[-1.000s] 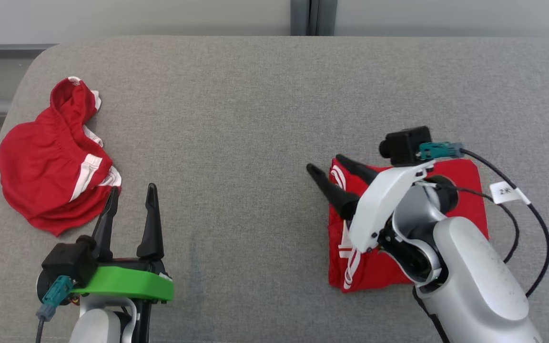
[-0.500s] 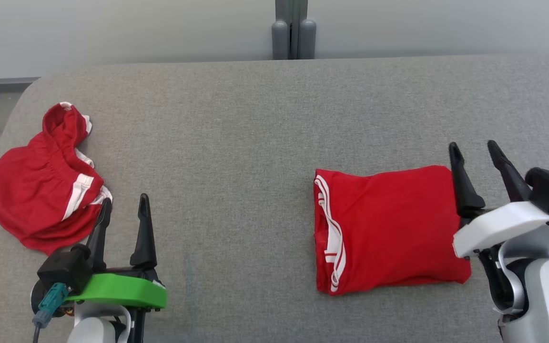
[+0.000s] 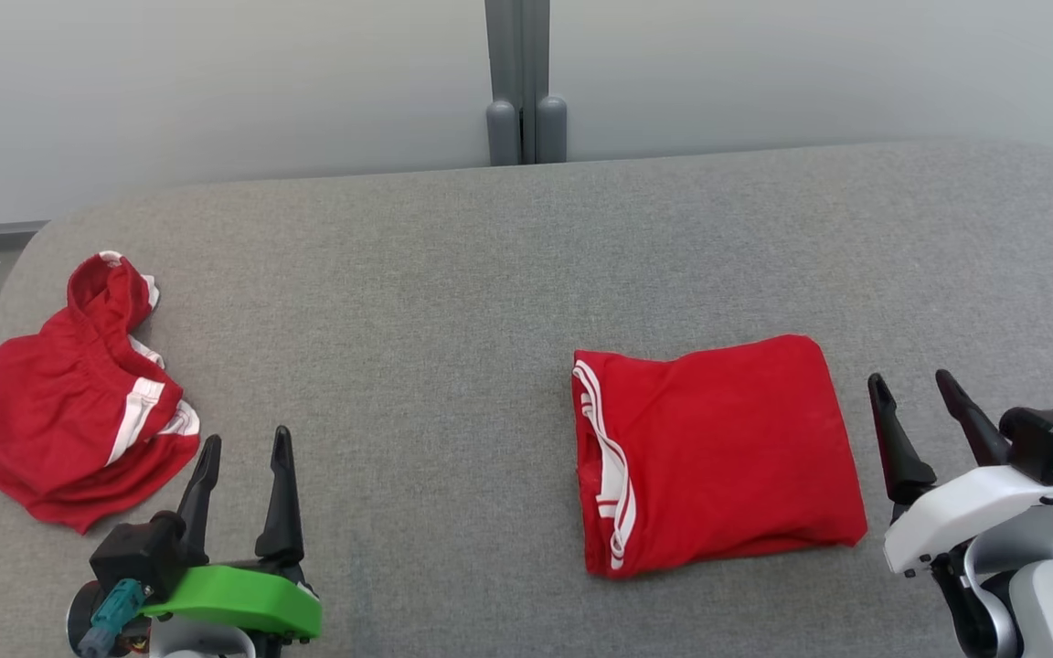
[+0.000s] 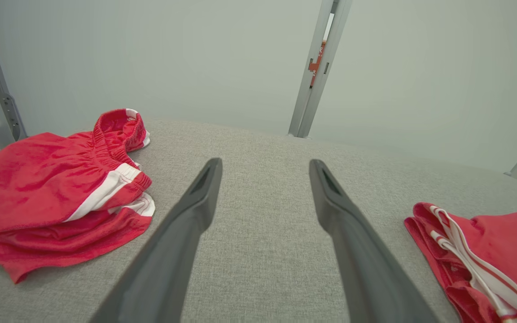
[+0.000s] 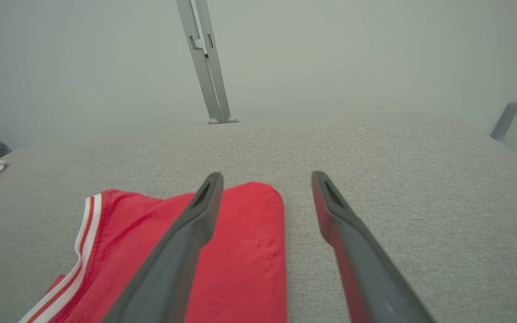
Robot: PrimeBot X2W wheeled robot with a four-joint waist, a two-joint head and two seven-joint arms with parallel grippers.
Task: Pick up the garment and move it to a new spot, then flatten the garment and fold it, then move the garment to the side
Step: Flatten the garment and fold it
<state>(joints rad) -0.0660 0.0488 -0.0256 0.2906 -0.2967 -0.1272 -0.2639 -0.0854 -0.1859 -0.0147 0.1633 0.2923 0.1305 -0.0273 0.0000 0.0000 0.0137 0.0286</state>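
A folded red garment (image 3: 718, 452) with white trim lies flat on the grey padded table (image 3: 453, 302), right of centre. It also shows in the left wrist view as the folded garment (image 4: 487, 255) and in the right wrist view as the folded garment (image 5: 240, 251). My right gripper (image 3: 910, 388) stands open just right of it, touching nothing. A second red garment (image 3: 69, 429) with white stripes sits crumpled at the table's left edge. My left gripper (image 3: 243, 448) is open beside that crumpled pile (image 4: 56, 193), holding nothing.
A grey upright post (image 3: 522, 82) stands behind the table's far edge against a pale wall. The table's rounded left corner lies close to the crumpled garment. Bare grey surface stretches between the two garments.
The right gripper came off the folded garment and drew back to its right side, leaving it flat. The head camera tilted, shifting the whole picture down. The left gripper kept its place.
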